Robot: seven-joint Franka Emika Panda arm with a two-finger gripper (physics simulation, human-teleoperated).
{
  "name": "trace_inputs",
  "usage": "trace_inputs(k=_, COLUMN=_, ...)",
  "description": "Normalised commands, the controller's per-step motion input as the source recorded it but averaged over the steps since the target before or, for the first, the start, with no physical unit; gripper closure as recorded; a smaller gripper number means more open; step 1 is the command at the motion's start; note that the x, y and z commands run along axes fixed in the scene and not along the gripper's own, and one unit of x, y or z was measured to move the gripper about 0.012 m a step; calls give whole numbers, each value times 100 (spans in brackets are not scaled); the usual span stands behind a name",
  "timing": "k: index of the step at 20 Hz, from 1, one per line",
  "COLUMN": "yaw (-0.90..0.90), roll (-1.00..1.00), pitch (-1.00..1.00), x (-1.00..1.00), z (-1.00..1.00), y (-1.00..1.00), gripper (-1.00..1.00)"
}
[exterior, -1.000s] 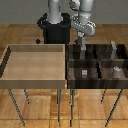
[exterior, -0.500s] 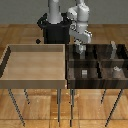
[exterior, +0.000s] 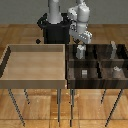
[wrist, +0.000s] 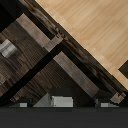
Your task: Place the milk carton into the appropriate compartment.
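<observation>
In the exterior view our pincer point(exterior: 80, 46) hangs over the dark compartment tray point(exterior: 95, 82), and the milk carton point(exterior: 80, 50) sits upright below its fingers, let go in the back-left cell, long axis vertical, gable toward the wrist; we judge it was carried this way so it would drop straight into a cell. In the wrist view the carton point(wrist: 59, 100) shows free between the fingertips point(wrist: 22, 104), the pincer wide open, tray dividers beneath
</observation>
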Motion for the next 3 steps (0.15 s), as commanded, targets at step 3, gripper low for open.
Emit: trace_inputs(k=3, yaw=0, roll=0, pitch=0, x=0, z=0, y=0, gripper=-100)
